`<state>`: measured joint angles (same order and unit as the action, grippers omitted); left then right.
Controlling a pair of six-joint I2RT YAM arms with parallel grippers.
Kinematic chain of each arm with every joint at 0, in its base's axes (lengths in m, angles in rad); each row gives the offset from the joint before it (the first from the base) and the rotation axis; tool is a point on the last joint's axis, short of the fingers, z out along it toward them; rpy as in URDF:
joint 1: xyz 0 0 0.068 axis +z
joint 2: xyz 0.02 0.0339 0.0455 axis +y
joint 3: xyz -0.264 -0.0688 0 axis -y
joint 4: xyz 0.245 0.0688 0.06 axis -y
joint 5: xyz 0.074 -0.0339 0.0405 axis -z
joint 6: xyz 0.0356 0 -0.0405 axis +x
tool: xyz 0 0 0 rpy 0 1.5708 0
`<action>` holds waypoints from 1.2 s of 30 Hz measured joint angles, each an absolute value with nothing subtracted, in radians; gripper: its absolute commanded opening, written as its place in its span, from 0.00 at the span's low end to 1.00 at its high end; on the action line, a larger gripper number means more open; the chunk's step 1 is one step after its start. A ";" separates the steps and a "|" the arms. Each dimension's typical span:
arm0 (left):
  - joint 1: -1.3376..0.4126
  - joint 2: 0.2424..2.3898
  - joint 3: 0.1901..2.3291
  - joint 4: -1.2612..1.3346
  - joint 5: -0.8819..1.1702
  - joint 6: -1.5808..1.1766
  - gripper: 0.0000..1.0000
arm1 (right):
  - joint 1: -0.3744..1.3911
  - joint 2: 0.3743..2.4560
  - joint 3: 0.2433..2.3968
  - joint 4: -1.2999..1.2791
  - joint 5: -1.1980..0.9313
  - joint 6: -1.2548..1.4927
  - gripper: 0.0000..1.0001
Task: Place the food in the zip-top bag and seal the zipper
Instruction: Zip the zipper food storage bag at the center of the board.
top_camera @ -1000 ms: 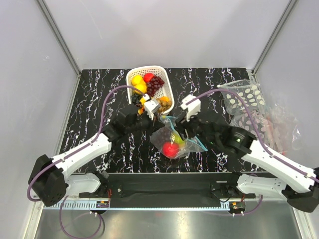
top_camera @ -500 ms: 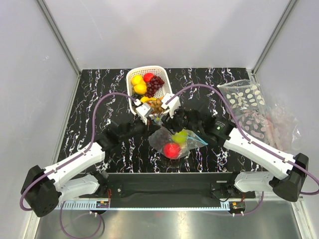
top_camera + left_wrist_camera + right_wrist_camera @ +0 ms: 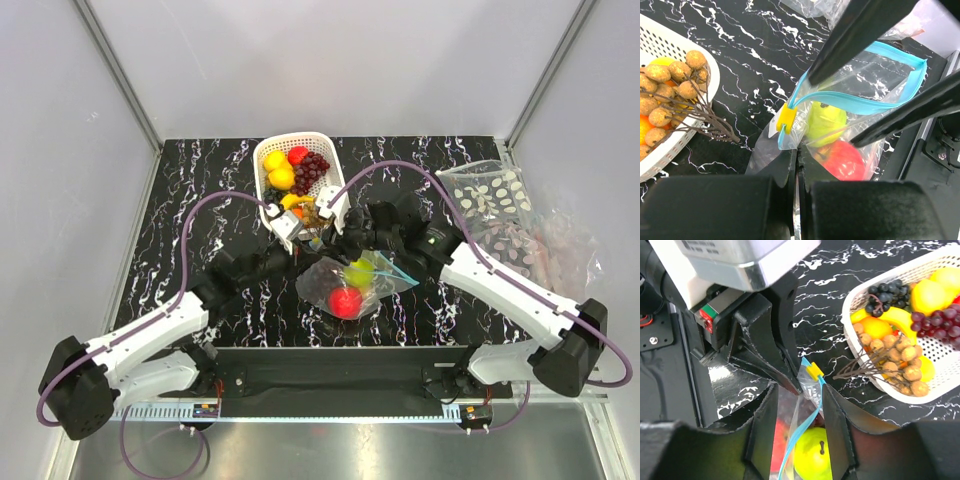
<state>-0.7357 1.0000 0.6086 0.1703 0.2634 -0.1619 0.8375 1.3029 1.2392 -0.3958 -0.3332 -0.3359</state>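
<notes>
Precariously, at lower centre the left gripper [image 3: 796,152] clenches the thin, crinkly clear zip-top bag [image 3: 322,280] beneath its yellow slider [image 3: 786,119], glossy red apple [image 3: 842,160] and green fruit [image 3: 825,120] inside, while the released right gripper [image 3: 799,390] straddles the teal zipper [image 3: 855,104], where slick film could slip free, leaving it unsealed.

The left gripper [image 3: 796,150] and right gripper [image 3: 799,387] crowd the zip-top bag [image 3: 335,275] mouth, just beside the white basket [image 3: 670,150] (brown fruit twigs [image 3: 710,120] overhang its rim). Bare marbled tabletop [image 3: 200,190] lies left; patterned bags [image 3: 490,195] occupy the right edge.
</notes>
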 measured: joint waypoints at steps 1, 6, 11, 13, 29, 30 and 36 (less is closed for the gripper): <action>-0.736 0.999 0.607 0.175 0.262 -0.162 0.00 | 0.838 1.309 1.240 -0.396 -0.340 -0.341 0.47; -0.743 0.983 0.595 0.180 0.256 -0.162 0.00 | 0.836 1.324 1.240 -0.397 -0.369 -0.365 0.42; -0.748 0.976 0.591 0.179 0.255 -0.162 0.00 | 0.831 1.351 1.251 -0.394 -0.382 -0.387 0.34; -0.748 0.967 0.581 0.180 0.253 -0.161 0.00 | 0.828 1.363 1.253 -0.387 -0.385 -0.396 0.29; -0.755 0.916 0.553 0.178 0.241 -0.157 0.00 | 0.822 1.405 1.271 -0.386 -0.406 -0.423 0.58; -0.755 0.916 0.553 0.178 0.241 -0.157 0.00 | 0.822 1.407 1.271 -0.387 -0.406 -0.423 0.61; -0.761 0.912 0.552 0.178 0.239 -0.156 0.00 | 0.821 1.408 1.271 -0.377 -0.403 -0.434 0.56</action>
